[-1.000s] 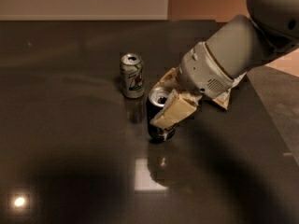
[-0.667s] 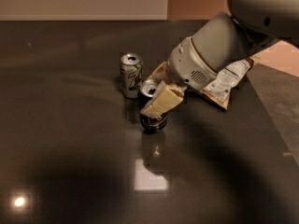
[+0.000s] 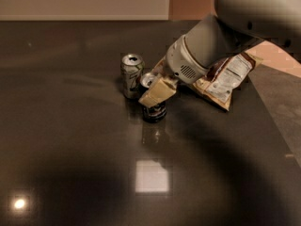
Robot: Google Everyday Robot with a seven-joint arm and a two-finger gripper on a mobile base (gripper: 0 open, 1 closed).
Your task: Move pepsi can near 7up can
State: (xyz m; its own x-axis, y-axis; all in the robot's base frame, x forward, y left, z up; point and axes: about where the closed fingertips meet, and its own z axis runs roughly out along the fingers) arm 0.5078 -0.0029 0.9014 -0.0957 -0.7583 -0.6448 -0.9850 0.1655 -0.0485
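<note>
The 7up can point(image 3: 132, 76), pale white-green with a silver top, stands upright on the dark table point(image 3: 70, 140). The pepsi can point(image 3: 154, 109), dark navy with a silver top, stands right beside it, just to its right and nearer the camera. My gripper point(image 3: 155, 91) comes in from the upper right and is shut on the pepsi can near its top. One tan finger point(image 3: 157, 92) covers the can's front upper half. The can's base seems to be at or just above the table.
A snack bag point(image 3: 225, 81) lies on the table to the right, partly behind my arm point(image 3: 211, 46). The table's right edge runs diagonally at the far right. Light reflections show on the near table surface.
My gripper has carried the pepsi can away from the camera and slightly to the left, from a gap away to right beside the 7up can. The 7up can has not moved.
</note>
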